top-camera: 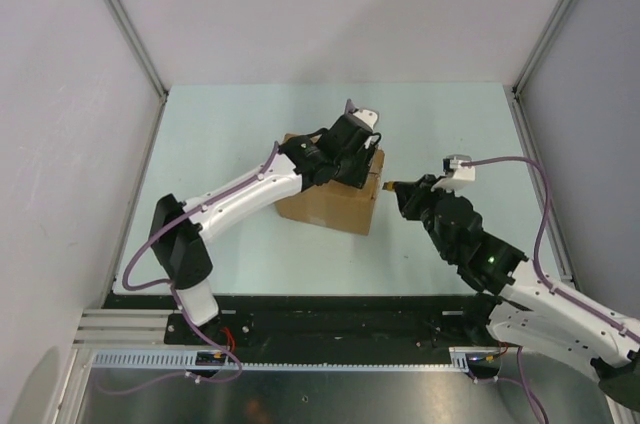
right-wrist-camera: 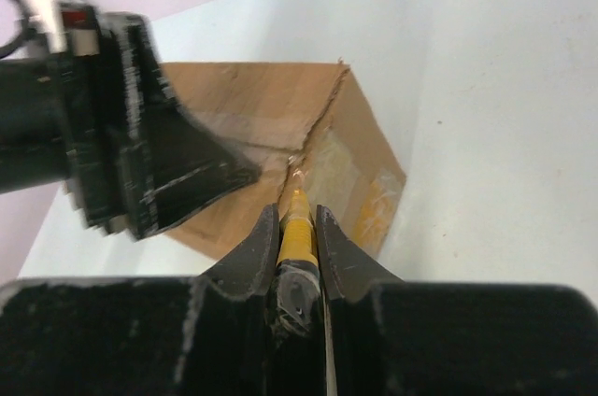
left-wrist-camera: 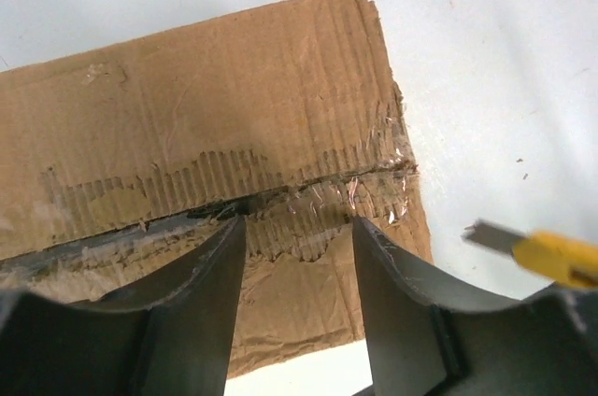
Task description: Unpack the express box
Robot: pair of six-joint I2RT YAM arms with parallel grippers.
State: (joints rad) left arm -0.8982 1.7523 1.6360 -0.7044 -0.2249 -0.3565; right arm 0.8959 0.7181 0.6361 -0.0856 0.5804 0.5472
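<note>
Looks like we're slitting the seam [left-wrist-camera: 308,189] on the express box [top-camera: 325,209], right gripper [right-wrist-camera: 297,219] clenching the knife [left-wrist-camera: 556,259], left gripper [left-wrist-camera: 299,228] released above, blade needing lining up next.

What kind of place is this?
Probably a lab robot cell, not a warehouse: plain walls on aluminium rails, left arm and right arm mounted at the table edge, one express box.

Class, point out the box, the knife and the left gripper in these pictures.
box [left-wrist-camera: 234,78]: left wrist view, top flap.
knife [right-wrist-camera: 297,228]: right wrist view, yellow handle between the fingers.
left gripper [left-wrist-camera: 299,228]: left wrist view, midway between its fingertips.
</note>
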